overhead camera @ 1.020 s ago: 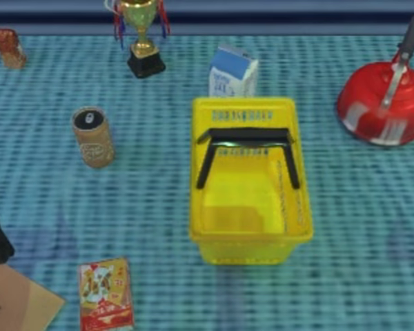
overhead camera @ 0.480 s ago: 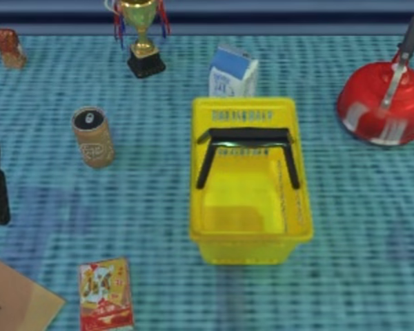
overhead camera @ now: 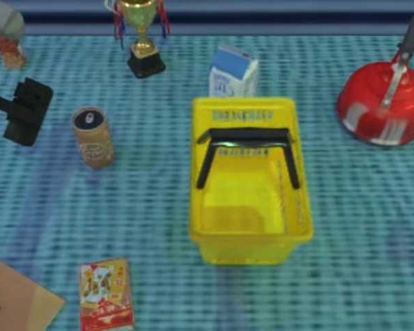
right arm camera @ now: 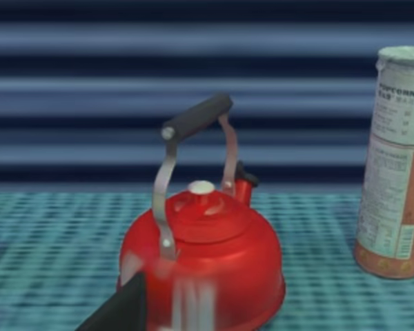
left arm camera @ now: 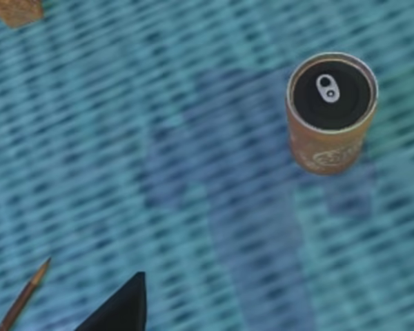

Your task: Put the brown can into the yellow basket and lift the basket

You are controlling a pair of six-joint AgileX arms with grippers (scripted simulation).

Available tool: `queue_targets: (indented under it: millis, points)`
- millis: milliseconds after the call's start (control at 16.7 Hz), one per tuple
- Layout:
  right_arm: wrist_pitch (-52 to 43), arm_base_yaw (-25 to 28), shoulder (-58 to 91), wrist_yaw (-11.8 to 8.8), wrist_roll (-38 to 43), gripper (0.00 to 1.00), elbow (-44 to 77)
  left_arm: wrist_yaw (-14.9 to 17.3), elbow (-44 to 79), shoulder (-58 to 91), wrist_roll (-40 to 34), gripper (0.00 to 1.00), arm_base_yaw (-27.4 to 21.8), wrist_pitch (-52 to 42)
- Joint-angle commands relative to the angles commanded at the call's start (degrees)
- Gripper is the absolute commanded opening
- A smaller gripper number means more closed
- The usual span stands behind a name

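Brown and upright, the can [overhead camera: 93, 136] stands on the bench [overhead camera: 152, 241] toward the left side, well apart from the yellow basket [overhead camera: 250, 243], which sits near the middle with its black handle [overhead camera: 247, 135] raised across the opening. Nothing lies inside the basket, so no part of the job is done: the can has yet to be gripped, carried across and dropped in, and the basket has yet to be lifted.

On the left, the left gripper [overhead camera: 24, 110] hangs above the bench just beside the can, on the side away from the basket. Whether its jaws are wide or narrow I cannot tell; they hold nothing. The left wrist view looks down on the can's dark top, with bare weave all round it. The right arm is out of the top view, its wrist camera facing a red kettle [right arm camera: 203, 258] and a tall popcorn tin [right arm camera: 395, 162].

Room around the can looks generous: a trophy [overhead camera: 143, 34] and a small figurine [overhead camera: 10, 47] stand far back, a card box [overhead camera: 105, 293] near the front edge. Between can and basket the bench is free. A milk carton [overhead camera: 232, 71] stands just behind the basket's far rim, and I judge the raised handle the main thing to steer round when lowering the can.
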Motion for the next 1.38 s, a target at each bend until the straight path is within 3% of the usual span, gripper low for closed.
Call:
queue_targets:
  millis: [420, 720, 960, 1380]
  points:
    - [0.0, 0.0, 0.0, 0.0, 0.0, 1.0, 0.0, -0.33, 34.38, 38.45, 10.48, 1.0, -2.93, -20.39]
    - [0.0, 0.0, 0.0, 0.0, 0.0, 1.0, 0.0, -0.81, 51.31, 57.58, 15.29, 1.0, -4.0, -29.77]
    - [0.0, 0.0, 0.0, 0.0, 0.0, 1.0, 0.0, -1.1, 56.78, 63.75, 16.74, 1.0, -4.23, -32.84]
    - [0.0, 0.0, 0.0, 0.0, 0.0, 1.0, 0.0, -1.09, 55.73, 63.83, 16.83, 1.0, -4.07, -31.72]
